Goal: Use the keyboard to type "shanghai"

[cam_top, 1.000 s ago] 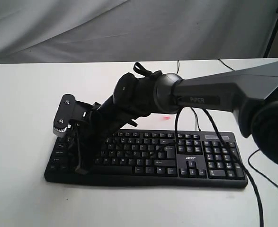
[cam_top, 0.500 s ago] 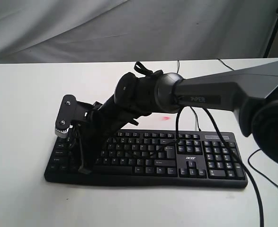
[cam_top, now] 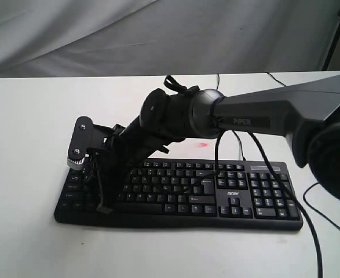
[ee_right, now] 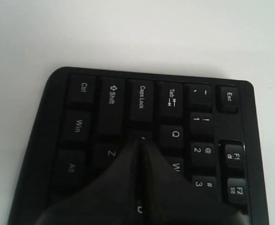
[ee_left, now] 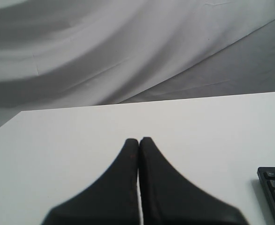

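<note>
Over the past second the right gripper (cam_top: 104,207) has edged slightly rightward along the keyboard (cam_top: 262,194). Its jaws are pressed shut and empty, the tip at the A key beside Caps Lock (ee_right: 141,96). No screen is visible, so which "a" of "shanghai" this is cannot be told; letters likely remain. The left gripper (ee_left: 138,140), jaws closed on nothing, hovers over bare worktop (cam_top: 30,116) off the keyboard's corner. The keyboard lies flat, its left end under the right jaws.
</note>
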`<state>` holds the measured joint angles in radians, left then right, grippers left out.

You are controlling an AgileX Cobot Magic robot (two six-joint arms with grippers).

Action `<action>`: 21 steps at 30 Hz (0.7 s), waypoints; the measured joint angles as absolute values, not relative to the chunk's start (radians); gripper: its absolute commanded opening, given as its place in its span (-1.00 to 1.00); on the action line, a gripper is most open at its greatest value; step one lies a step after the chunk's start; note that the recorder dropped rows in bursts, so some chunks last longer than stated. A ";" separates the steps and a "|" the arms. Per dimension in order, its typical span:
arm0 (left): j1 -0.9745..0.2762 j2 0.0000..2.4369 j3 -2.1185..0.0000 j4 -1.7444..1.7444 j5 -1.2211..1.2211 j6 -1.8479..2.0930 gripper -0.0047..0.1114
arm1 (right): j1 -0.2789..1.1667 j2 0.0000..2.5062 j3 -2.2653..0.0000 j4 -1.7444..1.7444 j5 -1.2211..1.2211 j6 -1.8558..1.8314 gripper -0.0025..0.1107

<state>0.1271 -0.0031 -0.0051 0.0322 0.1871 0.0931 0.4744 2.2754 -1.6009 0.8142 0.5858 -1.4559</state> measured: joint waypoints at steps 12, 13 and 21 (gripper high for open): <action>0.127 -0.003 -0.005 0.032 0.187 0.093 -0.91 | 0.474 2.282 -1.601 0.814 0.586 -1.458 -0.96; 0.127 -0.003 -0.005 0.032 0.187 0.093 -0.91 | 0.474 2.286 -1.601 0.814 0.584 -1.458 -0.96; 0.127 -0.003 -0.005 0.032 0.187 0.093 -0.91 | 0.472 2.296 -1.601 0.816 0.582 -1.464 -0.96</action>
<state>0.1271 -0.0031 -0.0051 0.0322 0.1871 0.0931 0.4724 2.2961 -1.6009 0.8160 0.5817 -1.4641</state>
